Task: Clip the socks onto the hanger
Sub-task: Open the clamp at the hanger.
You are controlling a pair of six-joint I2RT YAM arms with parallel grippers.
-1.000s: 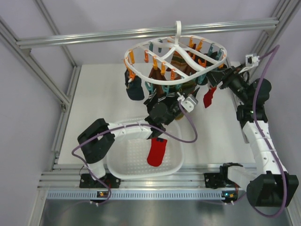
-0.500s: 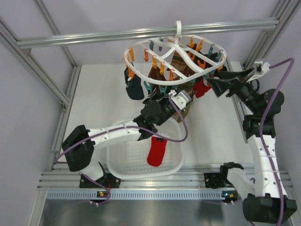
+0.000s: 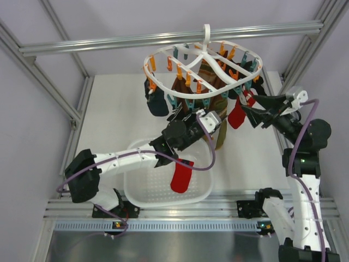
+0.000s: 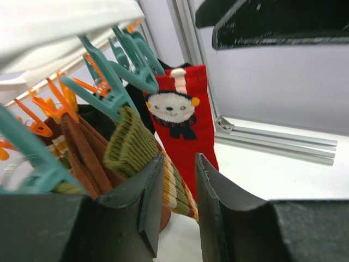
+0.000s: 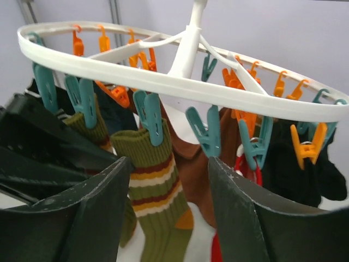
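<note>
Hanger hangs by its hook from the cross rail above the bench. Orange and teal clips line its ring.

One red sock dangles under the right side of the ring, toe down, bear patch facing the left wrist camera. Which clip holds it: cannot tell. Second red sock lies in the white basket at the near edge, right of centre.

Left pincer is raised under the ring, jaws released to a narrow gap. It sits just beside a green striped sock clipped there. Teal clip seen holding the sock.

Right pincer reaches in from the right, near the hanging red sock. Jaws are spread wide and grasp nothing.
</note>
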